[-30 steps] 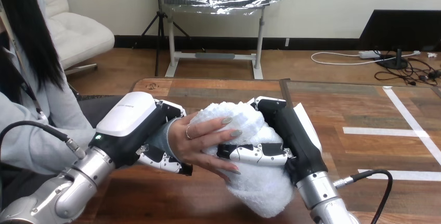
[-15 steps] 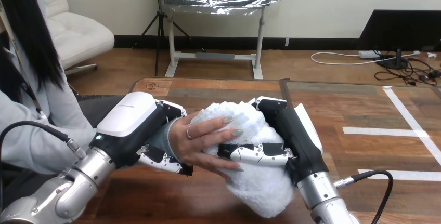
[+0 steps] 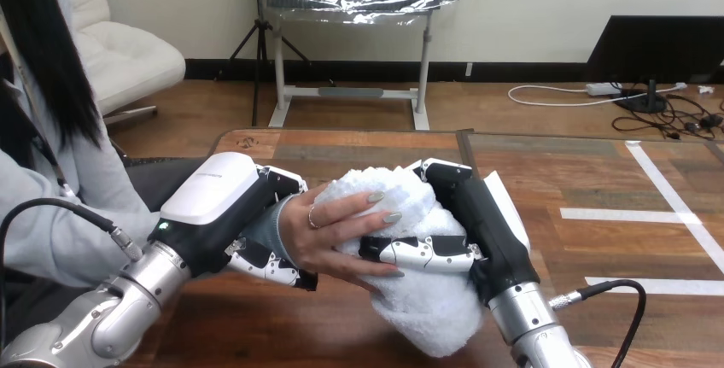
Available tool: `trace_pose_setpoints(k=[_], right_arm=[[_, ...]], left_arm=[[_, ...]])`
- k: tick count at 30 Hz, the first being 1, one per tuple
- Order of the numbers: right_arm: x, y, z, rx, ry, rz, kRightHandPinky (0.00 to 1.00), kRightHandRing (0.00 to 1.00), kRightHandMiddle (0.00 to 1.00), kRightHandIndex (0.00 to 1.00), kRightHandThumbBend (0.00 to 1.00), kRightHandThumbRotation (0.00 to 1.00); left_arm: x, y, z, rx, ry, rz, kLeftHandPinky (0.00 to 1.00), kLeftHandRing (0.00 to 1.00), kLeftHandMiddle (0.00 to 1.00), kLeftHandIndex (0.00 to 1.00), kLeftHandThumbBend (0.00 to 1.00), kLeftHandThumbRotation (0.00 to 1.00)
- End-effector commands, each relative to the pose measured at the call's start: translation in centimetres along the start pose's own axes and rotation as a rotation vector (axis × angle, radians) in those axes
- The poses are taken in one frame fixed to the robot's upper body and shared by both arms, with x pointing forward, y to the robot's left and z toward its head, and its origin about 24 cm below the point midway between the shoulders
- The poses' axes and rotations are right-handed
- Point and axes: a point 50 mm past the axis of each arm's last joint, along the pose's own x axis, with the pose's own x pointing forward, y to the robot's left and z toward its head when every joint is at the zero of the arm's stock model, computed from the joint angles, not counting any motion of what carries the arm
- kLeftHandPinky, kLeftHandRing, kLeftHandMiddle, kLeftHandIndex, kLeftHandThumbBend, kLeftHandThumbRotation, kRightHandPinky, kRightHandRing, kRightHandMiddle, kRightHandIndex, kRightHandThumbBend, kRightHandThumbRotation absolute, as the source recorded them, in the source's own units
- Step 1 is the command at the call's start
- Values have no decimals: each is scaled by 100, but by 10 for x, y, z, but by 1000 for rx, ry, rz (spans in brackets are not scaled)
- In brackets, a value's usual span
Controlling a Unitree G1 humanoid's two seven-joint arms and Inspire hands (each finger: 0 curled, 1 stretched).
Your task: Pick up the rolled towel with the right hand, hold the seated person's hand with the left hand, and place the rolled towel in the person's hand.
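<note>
The rolled towel (image 3: 427, 308) is gripped by the right hand's (image 3: 482, 227) curled fingers over the surface (image 3: 598, 248) and pressed into the person's hand (image 3: 329, 231), whose wrist is clasped by the left hand (image 3: 218, 206). Handover is judged underway; a gentle right-hand release is needed next.

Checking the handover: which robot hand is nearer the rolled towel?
Right. The right hand has its fingers curled round the rolled towel. The left hand is to the towel's left, curled round the person's wrist, apart from the towel.
</note>
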Motion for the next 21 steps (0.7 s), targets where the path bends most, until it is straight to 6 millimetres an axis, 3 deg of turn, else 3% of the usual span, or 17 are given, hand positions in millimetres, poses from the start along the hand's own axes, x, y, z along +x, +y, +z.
trace_pose_setpoints(k=[1,7,12,16,21], right_arm=[[27,-1,28,-39,-113,31,49,57,63,61,94,16],[28,-4,28,-68,-94,64,67,75,77,76,99,31],[29,-7,27,-91,-69,85,77,84,84,84,100,41],[31,-11,26,-117,-39,109,88,91,91,93,100,52],[31,-14,26,-128,-24,113,94,96,95,98,100,61]], left_arm=[[18,17,10,-2,-66,81,32,36,41,44,100,23],[17,18,9,-2,-61,85,38,40,45,49,100,26],[16,19,10,-7,-70,99,43,45,49,53,100,28],[15,20,11,-4,-78,109,49,52,57,62,100,31],[13,22,11,7,-69,113,60,62,67,72,100,35]])
